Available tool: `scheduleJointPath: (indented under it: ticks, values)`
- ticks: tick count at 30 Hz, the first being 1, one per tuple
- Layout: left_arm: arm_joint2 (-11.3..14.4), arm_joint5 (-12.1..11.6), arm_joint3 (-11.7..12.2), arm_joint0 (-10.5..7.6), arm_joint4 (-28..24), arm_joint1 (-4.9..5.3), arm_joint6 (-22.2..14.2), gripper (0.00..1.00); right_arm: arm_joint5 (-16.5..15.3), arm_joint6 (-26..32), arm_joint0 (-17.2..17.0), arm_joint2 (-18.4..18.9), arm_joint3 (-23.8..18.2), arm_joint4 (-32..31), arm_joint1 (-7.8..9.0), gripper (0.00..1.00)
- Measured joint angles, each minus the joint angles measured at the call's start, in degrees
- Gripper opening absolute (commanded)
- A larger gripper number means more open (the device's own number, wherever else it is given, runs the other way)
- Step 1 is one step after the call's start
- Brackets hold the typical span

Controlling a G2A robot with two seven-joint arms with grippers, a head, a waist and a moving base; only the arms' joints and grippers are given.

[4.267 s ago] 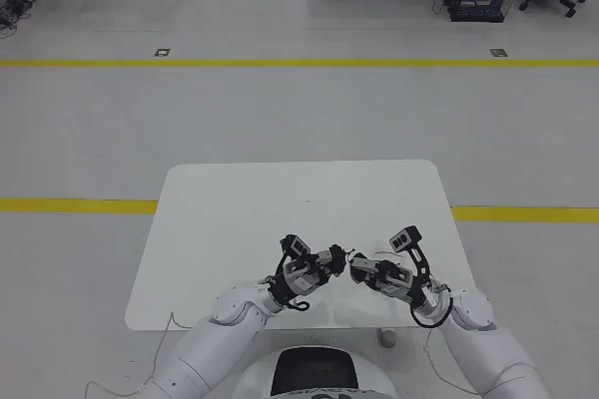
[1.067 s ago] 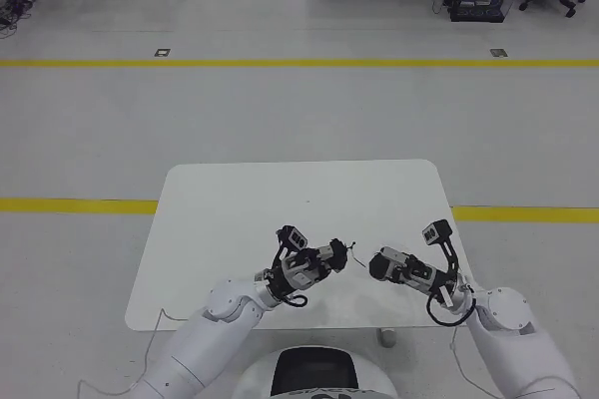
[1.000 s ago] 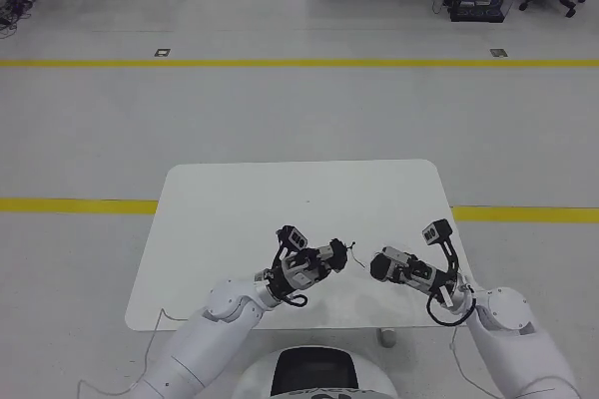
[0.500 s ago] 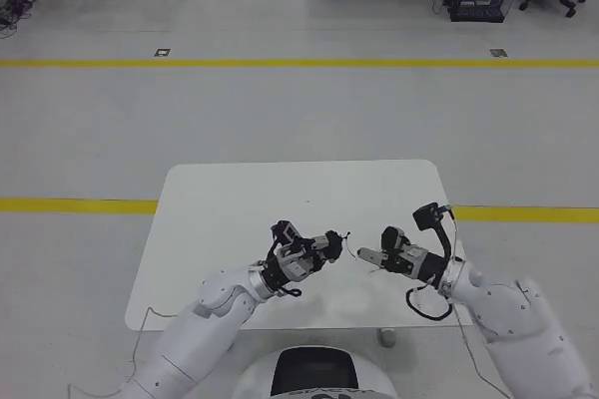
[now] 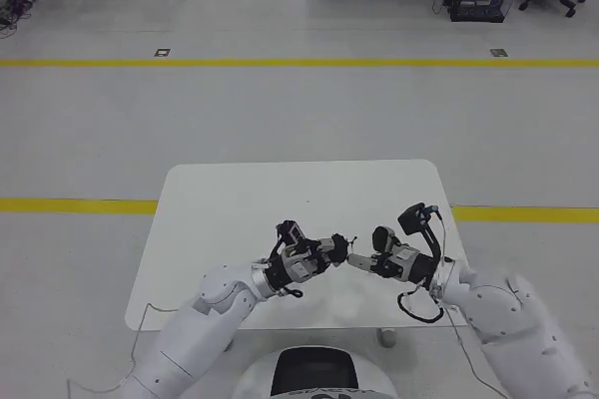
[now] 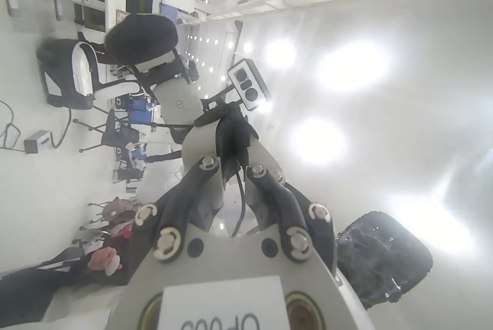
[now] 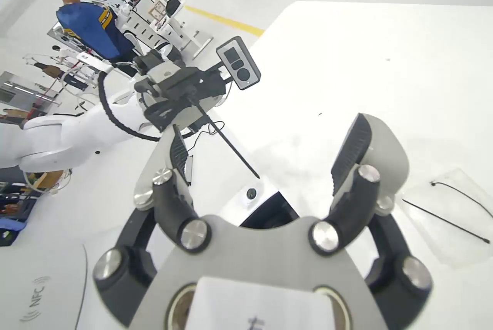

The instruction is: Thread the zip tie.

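Observation:
A thin black zip tie (image 7: 227, 143) sticks out straight from my left gripper (image 7: 184, 89), which is shut on its end above the white table (image 5: 230, 229). The tie's free tip lies between the spread fingers (image 7: 351, 150) of my right gripper (image 7: 267, 138), which is open and touches nothing. From above, the left gripper (image 5: 334, 246) and the right gripper (image 5: 364, 262) face each other closely over the table's near middle, with the tie (image 5: 350, 248) bridging the small gap. In the left wrist view my left gripper (image 6: 230, 131) is pinched on something black, and a thin black strand (image 6: 240, 200) runs back between its fingers.
Two spare black zip ties (image 7: 458, 194) lie on a clear sheet on the table close to my right gripper. The far half of the table (image 7: 346, 58) is bare. A yellow floor line (image 5: 70, 205) runs past the table.
My right gripper, which had drawn away to the right a second ago, has swung back left to the tie's tip. The left gripper moved slightly away from me and kept its hold.

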Motion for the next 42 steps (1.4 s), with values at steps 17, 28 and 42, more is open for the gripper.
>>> scheduleJointPath:
  ticks: [17, 28, 42]
  values:
    - [-0.09, 3.34, 0.71, -0.35, -1.94, 0.59, -0.92, 0.00, 0.00, -4.22, 1.52, -4.14, -0.68, -2.83, 4.21, 0.36]
    - [0.16, 3.40, 0.68, -0.54, -1.78, 0.88, -0.69, 0.00, 0.00, -6.56, 3.01, -7.25, 0.03, -2.44, 6.78, 0.28]
    - [0.63, 2.71, 0.71, -0.85, -1.71, 1.11, -0.32, 0.00, 0.00, -10.11, 3.91, -9.49, 0.15, -1.28, 9.44, 0.00]
